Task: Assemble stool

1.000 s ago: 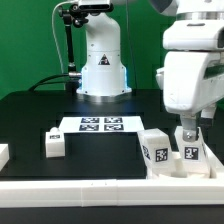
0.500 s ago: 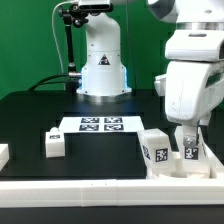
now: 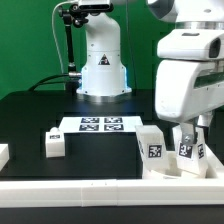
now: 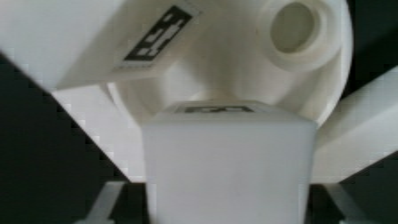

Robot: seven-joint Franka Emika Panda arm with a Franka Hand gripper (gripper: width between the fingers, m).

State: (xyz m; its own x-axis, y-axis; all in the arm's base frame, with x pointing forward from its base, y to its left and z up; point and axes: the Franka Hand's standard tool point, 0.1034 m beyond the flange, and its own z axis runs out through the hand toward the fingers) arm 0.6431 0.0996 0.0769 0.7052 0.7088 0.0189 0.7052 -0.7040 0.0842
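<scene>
Stool seat lay on the black table, directly beneath the gripper, with the table spreading well away from the tool toward the exterior view's left. A long white rail ran along the table edge, passing just on the camera side of the gripper. Beyond the tool and off to the exterior view's left, we saw the marker board lying flat, well apart from the fingers. From the wrist view we made out the seat's pale round face with a circular hole in it, just past the gripper. The tool was closed on one held leg, a white block whose tag faced the exterior camera. In the wrist view this block filled the whole gap between the two fingers. We could not tell whether its lower end touched the seat. A second leg stood upright just beside the gripper on the exterior view's left, and it appeared in the wrist view with its tag showing. A third leg sat far from the tool, at the exterior view's left.
</scene>
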